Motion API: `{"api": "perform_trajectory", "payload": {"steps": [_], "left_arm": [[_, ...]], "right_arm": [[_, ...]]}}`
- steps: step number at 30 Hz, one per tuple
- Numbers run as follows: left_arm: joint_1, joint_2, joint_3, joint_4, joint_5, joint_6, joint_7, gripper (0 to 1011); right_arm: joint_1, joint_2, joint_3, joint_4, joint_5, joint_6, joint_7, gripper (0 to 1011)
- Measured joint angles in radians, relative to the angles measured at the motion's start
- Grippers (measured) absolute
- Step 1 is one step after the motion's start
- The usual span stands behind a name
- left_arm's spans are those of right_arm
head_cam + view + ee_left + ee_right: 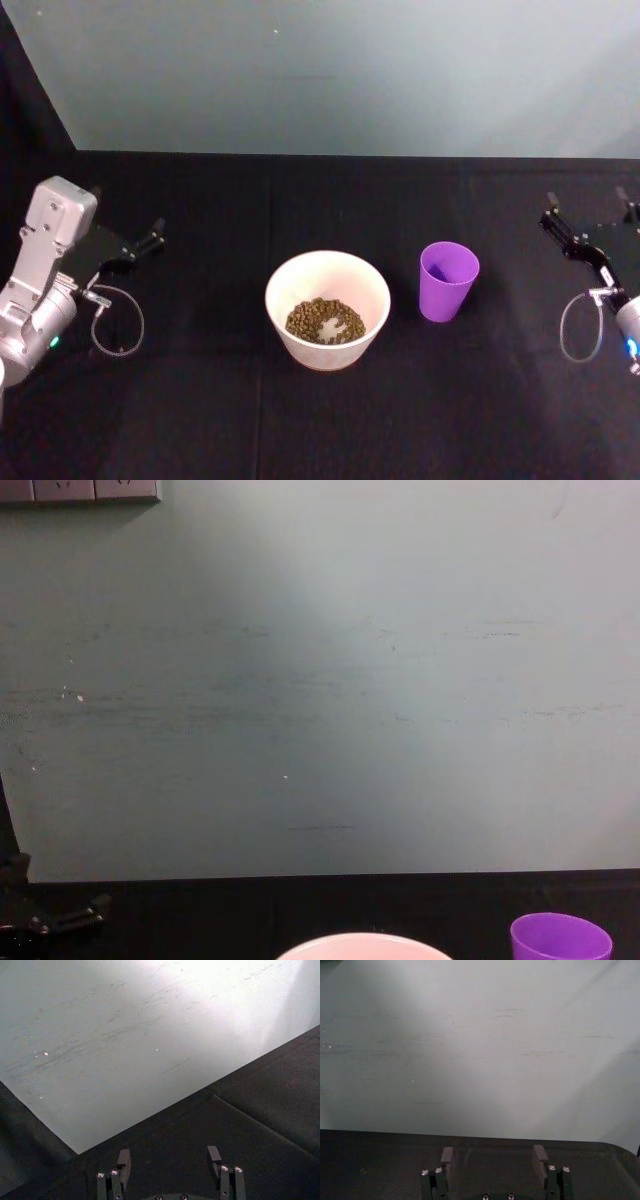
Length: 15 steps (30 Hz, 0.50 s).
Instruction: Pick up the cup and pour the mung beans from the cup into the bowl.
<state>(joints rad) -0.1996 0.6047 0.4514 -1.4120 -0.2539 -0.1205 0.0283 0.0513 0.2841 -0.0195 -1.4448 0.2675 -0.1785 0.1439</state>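
Now the cup (448, 280) stands upright on the black worktop (200, 420), just right of the bowl (328, 308) that already has beans, nearer the right end effector (592, 222), which waits spread open and empty like the left end effector (150, 238).

Head view: from high up, looking steeply down on the black worktop (320, 420), with the bowl (328, 309) at centre frame, the cup (447, 281) right of centre and the wall (340, 70) across the top. Chest view: from low and near, facing level toward that wall (320, 680); shares with the head view the bowl rim (345, 945) and cup (560, 940), cut by the bottom edge. Wrist views: each close behind its own fingers (123, 1160) (538, 1154) at the bottom edge, facing across the worktop to the wall.
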Motion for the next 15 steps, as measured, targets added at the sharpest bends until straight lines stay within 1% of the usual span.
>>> {"api": "perform_trajectory", "payload": {"steps": [15], "left_arm": [[0.0, 0.0, 0.0, 0.0, 0.0, 0.0, 0.0, 1000]], "right_arm": [[-0.001, 0.001, 0.0, -0.002, 0.001, 0.0, 0.0, 1000]]}}
